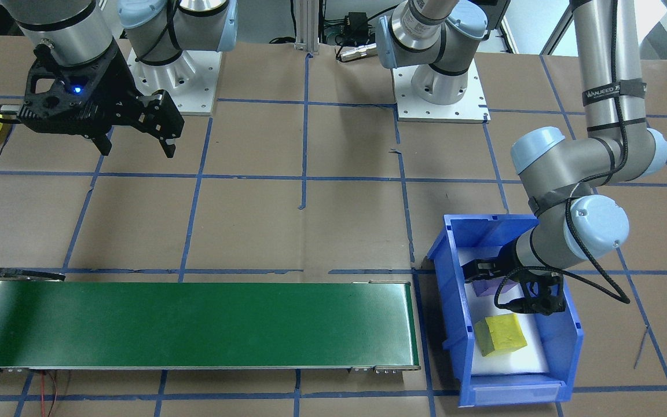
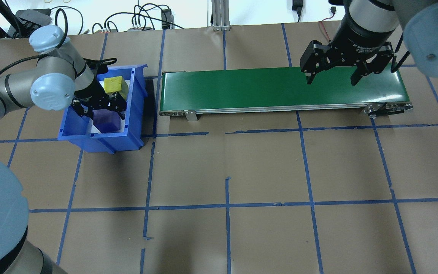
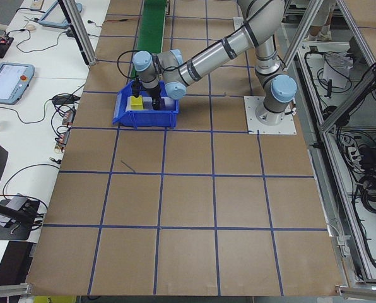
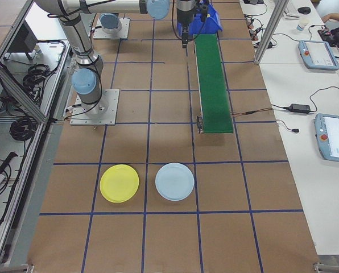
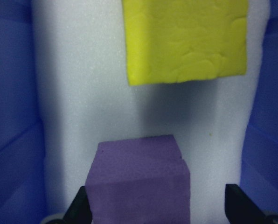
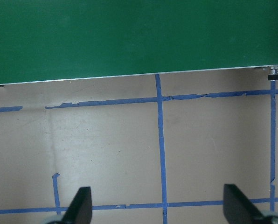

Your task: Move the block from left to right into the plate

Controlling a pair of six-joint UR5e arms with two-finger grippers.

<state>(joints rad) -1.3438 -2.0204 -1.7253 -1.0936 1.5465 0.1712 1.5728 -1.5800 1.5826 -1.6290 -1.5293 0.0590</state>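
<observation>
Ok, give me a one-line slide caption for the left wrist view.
Open left gripper straddling the purple block on white foam in the blue bin, yellow block beyond.

Green conveyor belt (image 2: pixel 280 89) lies lengthwise on the desk (image 2: pixel 264 171), which is brown paper gridded with blue tape. Pale blue plate (image 4: pixel 174 181) sits past the belt's end. Tablets (image 4: pixel 334 136) and cables (image 3: pixel 62 101) on the white side benches.

Two blocks (image 2: pixel 107 121) (image 2: pixel 113 84) sit in a bin (image 2: pixel 133 114) at the table's (image 2: pixel 264 171) left end, beside a conveyor (image 2: pixel 242 89). Two plates (image 4: pixel 119 183) (image 4: pixel 174 181) lie side by side beyond its right end.
</observation>
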